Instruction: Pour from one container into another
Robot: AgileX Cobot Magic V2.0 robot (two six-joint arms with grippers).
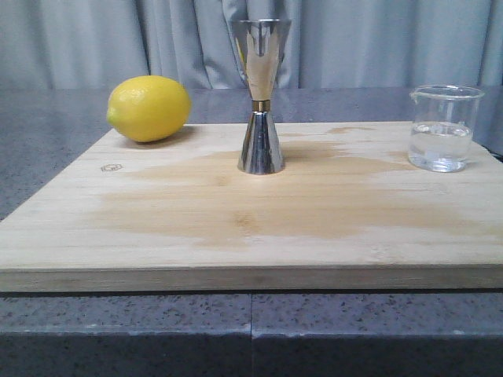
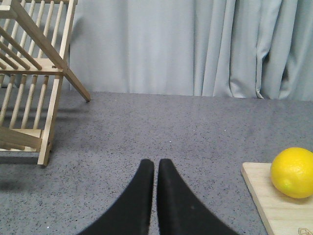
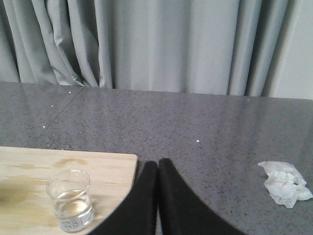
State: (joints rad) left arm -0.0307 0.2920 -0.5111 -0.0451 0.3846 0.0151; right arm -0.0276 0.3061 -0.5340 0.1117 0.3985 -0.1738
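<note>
— Beaker (image 1: 444, 128) position, front view?
— I see it at the board's (image 1: 236, 228) right end, part full of clear liquid; the jigger (image 1: 261, 94) stands upright mid-board, the lemon (image 1: 148, 108) at the far left.
— Left wrist?
— My left claw (image 2: 156, 169) is clenched over bare worktop (image 2: 161, 127), a wooden rack (image 2: 32, 78) off to one side.
— Right wrist?
— Right claw (image 3: 157, 169) clenched too, empty, just beside the beaker; a crumpled tissue (image 3: 284, 183) lies well apart.

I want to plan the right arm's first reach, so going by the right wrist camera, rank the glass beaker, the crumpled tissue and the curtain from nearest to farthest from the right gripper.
1. Glass beaker: on the wooden board's corner, close beside the right gripper.
2. Crumpled tissue: on the grey counter, on the gripper's other side, farther off.
3. Curtain: behind the counter's far edge, farthest.
</note>
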